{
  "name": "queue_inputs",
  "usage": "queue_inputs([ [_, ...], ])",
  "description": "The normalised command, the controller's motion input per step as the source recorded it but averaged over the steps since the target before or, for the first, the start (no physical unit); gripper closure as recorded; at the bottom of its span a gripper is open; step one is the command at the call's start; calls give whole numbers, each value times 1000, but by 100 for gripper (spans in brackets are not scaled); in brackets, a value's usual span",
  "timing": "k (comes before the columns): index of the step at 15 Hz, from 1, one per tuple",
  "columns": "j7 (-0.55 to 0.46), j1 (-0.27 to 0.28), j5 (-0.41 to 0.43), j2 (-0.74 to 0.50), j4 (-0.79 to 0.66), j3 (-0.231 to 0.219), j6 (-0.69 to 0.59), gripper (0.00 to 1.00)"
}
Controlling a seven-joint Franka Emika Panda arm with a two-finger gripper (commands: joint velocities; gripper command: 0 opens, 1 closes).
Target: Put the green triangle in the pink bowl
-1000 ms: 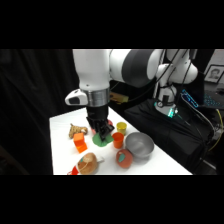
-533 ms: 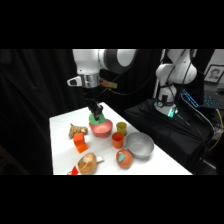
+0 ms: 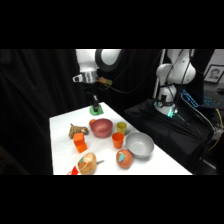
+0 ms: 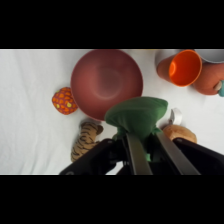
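The green triangle (image 4: 137, 114) is held at my fingertips, with the gripper (image 4: 142, 133) shut on it. From the side, the gripper (image 3: 95, 107) hangs over the far part of the table, and the green triangle (image 3: 96, 111) shows just under it. The pink bowl (image 3: 101, 127) stands slightly nearer the camera than the gripper. In the wrist view, the pink bowl (image 4: 106, 80) lies just beyond the green block, and I see nothing inside it.
A grey bowl (image 3: 139, 145), an olive-yellow cup (image 3: 121, 127), an orange cup (image 3: 117, 140) and an orange ball with a teal patch (image 3: 125, 158) stand right of the pink bowl. A tiger toy (image 3: 77, 131) and an orange block (image 3: 80, 144) lie left of it.
The gripper has moved toward the table's far side, carrying the green triangle with it.
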Motion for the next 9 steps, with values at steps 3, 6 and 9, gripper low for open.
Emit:
queue_inputs([
  [3, -195, -78, 264, 43, -112, -34, 254, 95],
  [6, -183, -60, 243, 86, -96, 1, 247, 95],
  [9, -186, -60, 222, 106, -81, 40, 260, 95],
])
